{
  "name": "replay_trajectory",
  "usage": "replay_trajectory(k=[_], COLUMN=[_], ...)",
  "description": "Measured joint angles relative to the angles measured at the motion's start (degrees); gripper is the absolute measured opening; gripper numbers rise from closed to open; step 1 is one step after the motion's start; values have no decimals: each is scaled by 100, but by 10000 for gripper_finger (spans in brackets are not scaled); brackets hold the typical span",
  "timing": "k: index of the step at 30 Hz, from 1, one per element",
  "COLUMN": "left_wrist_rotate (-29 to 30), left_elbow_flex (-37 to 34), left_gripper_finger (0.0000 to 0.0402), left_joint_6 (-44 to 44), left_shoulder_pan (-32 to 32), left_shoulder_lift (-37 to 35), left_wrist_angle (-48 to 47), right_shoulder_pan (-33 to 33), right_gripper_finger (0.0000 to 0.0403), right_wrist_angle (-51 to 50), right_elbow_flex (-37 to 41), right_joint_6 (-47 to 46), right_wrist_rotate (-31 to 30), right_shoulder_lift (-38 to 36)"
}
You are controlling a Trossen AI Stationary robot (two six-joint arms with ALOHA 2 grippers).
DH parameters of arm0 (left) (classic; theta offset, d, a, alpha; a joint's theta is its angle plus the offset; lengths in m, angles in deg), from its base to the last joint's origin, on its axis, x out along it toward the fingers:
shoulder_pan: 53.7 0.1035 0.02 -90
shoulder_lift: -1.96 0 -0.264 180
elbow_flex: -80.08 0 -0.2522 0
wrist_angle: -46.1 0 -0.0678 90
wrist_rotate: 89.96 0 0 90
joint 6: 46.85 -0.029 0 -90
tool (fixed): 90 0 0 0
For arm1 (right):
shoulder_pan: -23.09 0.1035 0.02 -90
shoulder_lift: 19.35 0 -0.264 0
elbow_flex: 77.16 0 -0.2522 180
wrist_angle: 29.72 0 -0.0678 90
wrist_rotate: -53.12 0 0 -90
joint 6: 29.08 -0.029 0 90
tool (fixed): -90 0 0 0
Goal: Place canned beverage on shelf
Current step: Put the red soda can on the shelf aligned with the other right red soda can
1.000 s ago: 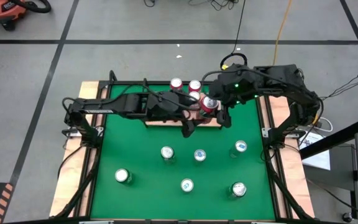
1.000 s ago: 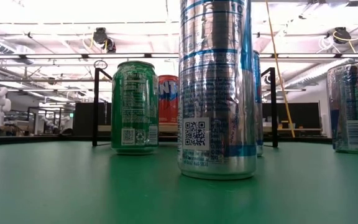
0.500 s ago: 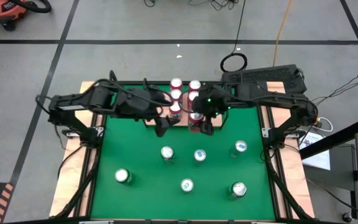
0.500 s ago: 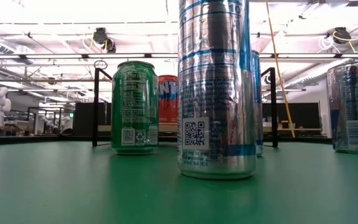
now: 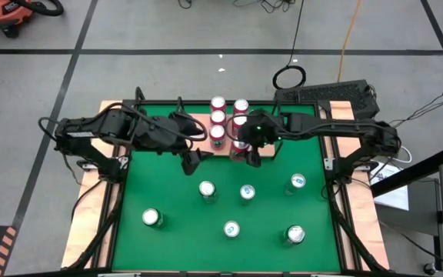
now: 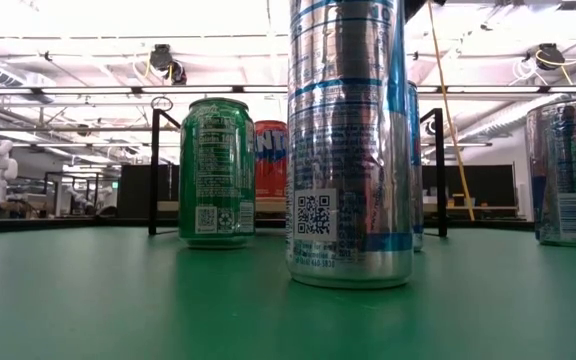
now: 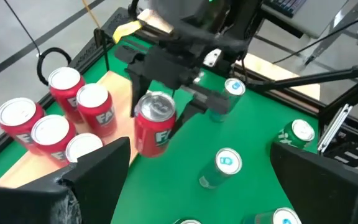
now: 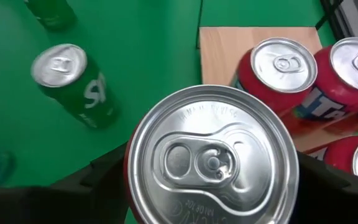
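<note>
A red can (image 7: 156,129) stands upright in my right gripper (image 5: 244,151) at the near edge of the shelf, a small light-wood board (image 8: 253,37) with black rails. Its silver top fills the right wrist view (image 8: 213,158). Several other red cans (image 5: 218,115) stand on the board. My left gripper (image 5: 191,161) is open and empty over the green mat, left of the held can. Its own fingers frame the left wrist view (image 7: 207,180). My right gripper pinches the red can between its two fingers, which lie on opposite sides of its upper wall (image 7: 143,121). The fingers (image 8: 101,177) come from above, pointing down. The can is upright. Whether its base rests on anything or hangs clear, I cannot tell.
Several silver-topped cans stand upright on the green mat (image 5: 168,192), nearer than the shelf: one (image 5: 207,188) sits just below my left gripper and another (image 5: 247,191) below my right. In the low view a tall silver-blue can (image 6: 350,140) and a green can (image 6: 216,172) stand before the shelf rails.
My left gripper has drawn back from the shelf toward the table's left edge, open. My right gripper has lowered the red can, keeping it upright, to the shelf's near edge.
</note>
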Motion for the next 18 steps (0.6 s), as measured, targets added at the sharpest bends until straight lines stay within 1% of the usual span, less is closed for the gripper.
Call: replay_trajectory(k=[10,18], left_wrist_rotate=[56,163], left_elbow_flex=[0,-2], left_gripper_finger=[384,384], left_joint_6=[-21,-13], left_shoulder_pan=[24,48], left_shoulder_lift=[0,2], left_wrist_angle=[-56,-68], right_shoulder_pan=[-390,-471], right_gripper_finger=[300,300], right_wrist_angle=[109,145], right_elbow_flex=[77,75], right_joint_6=[444,588], right_wrist_rotate=[-3,28], right_shoulder_lift=[306,578])
